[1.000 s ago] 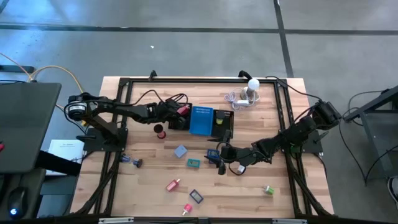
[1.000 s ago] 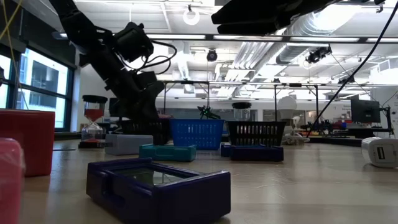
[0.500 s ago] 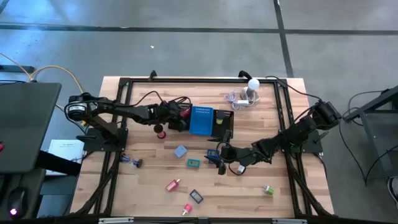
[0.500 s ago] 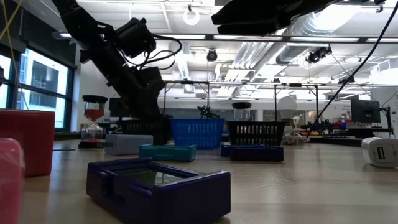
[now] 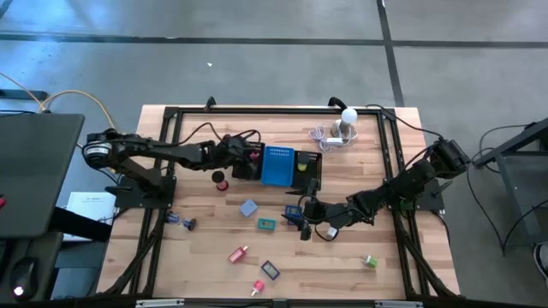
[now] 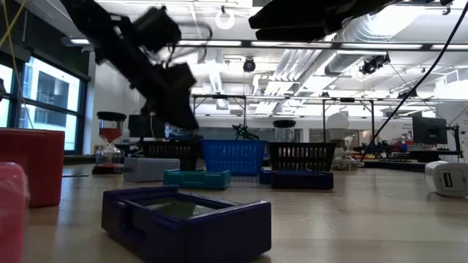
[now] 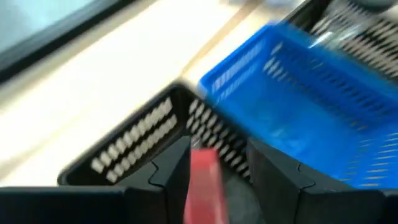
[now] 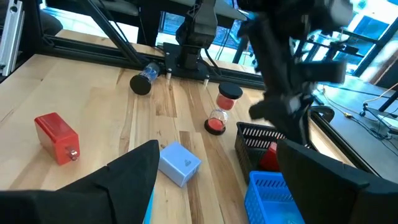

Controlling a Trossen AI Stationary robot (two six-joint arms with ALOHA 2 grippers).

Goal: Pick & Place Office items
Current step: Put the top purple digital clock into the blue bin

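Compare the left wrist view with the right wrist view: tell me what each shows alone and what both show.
Left wrist view only: the tray's second black mesh section, a red item between the fingers.

Right wrist view only: a red block, a light blue block, a black-capped hourglass, a blue-and-black piece, and the bare tabletop.

Both: the left pincer, the tray's blue middle section and the red item in the black mesh section.
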